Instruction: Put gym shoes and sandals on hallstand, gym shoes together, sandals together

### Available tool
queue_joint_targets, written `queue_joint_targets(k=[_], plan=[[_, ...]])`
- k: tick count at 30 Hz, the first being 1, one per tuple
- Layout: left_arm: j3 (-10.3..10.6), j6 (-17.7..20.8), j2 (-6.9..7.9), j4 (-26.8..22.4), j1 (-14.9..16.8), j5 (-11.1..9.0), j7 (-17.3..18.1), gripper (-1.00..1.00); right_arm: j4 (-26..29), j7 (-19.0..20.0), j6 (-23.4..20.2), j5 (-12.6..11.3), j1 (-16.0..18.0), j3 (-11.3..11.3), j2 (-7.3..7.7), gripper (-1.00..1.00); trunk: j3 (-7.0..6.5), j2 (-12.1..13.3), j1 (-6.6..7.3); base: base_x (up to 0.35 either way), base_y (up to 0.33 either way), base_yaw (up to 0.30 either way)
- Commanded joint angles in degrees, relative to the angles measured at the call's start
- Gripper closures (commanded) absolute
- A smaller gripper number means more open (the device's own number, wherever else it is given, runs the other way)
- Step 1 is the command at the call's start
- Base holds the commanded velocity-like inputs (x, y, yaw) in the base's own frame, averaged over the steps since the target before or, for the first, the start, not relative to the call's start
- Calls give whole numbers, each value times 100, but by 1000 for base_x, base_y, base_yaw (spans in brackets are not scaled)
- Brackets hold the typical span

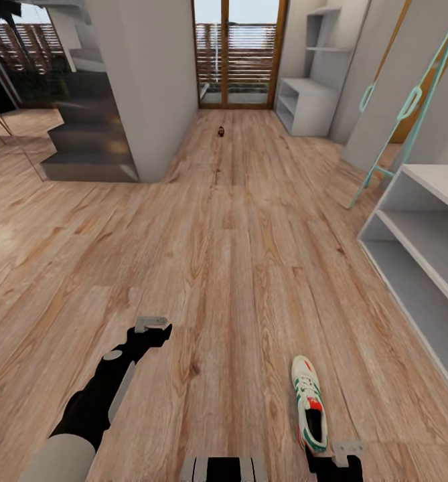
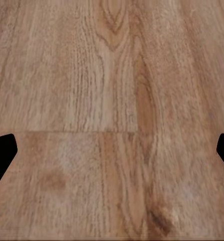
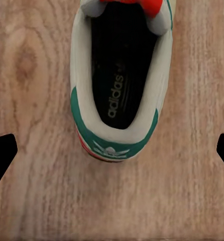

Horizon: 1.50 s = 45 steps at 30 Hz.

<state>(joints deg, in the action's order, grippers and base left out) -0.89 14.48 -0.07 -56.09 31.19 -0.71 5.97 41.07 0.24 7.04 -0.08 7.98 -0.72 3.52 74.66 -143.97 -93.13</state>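
Right tool (image 1: 339, 456): seen at the lower edge of the head view, just behind the heel of the gym shoe; in the right wrist view its two dark fingertips (image 3: 2, 155) are spread wide at either side, with the shoe's heel between them and nothing gripped.
Gym shoe (image 1: 309, 402): one white lace-up sneaker lies on the corridor floor, toe pointing away from the robot; green side stripes, a red-orange tongue tag, a green heel tab and a dark inside with printed lettering are shown in the right wrist view (image 3: 119, 75).
Left arm: stretched forward and low over the floor, black forearm with a pale grey panel, wrist bent towards the middle.
Left tool (image 1: 151, 326): held over bare planks; in the left wrist view its fingertips (image 2: 1, 155) are wide apart with only wood between them.
Corridor floor (image 1: 224, 254): light brown wood-grain planks, lengthwise seams, knots visible; a broad open stretch runs ahead to the glazed door.
Hallstand (image 1: 314, 100): pale grey, low bench with open shelf levels and stepped shelves above, far ahead on the right beside the door.
White shelf unit (image 1: 418, 254): open shelves along the right edge, near the shoe but apart from it.
Small dark object (image 1: 221, 132): far down the corridor, too small to identify.
Stairs (image 1: 83, 134): dark grey steps at the left, beside a grey wall.
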Motion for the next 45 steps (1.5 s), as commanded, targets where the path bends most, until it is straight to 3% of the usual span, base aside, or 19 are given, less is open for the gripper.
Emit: queue_joint_targets(k=[1, 19, 31, 45], plan=[[-11, 50, 1, -37, -2, -7, 32, -100, 0, 3, 17, -1, 2, -5, 0, -100, 35, -3, -1, 0, 0, 0], [-15, 105, 16, -77, -16, -8, 70, -100, 18, 3, 17, -9, 2, -7, -2, -100, 586, -27, -48, 0, 0, 0], [-7, 99, 21, -70, -16, -8, 71, -100, 53, 3, 17, -10, 2, -7, -1, -100, 872, -43, -78, 0, 0, 0], [18, 23, 19, -60, -47, -9, 89, -100, 68, 3, 160, -10, 2, -15, -49, -100, 871, -43, -79, 0, 0, 0]])
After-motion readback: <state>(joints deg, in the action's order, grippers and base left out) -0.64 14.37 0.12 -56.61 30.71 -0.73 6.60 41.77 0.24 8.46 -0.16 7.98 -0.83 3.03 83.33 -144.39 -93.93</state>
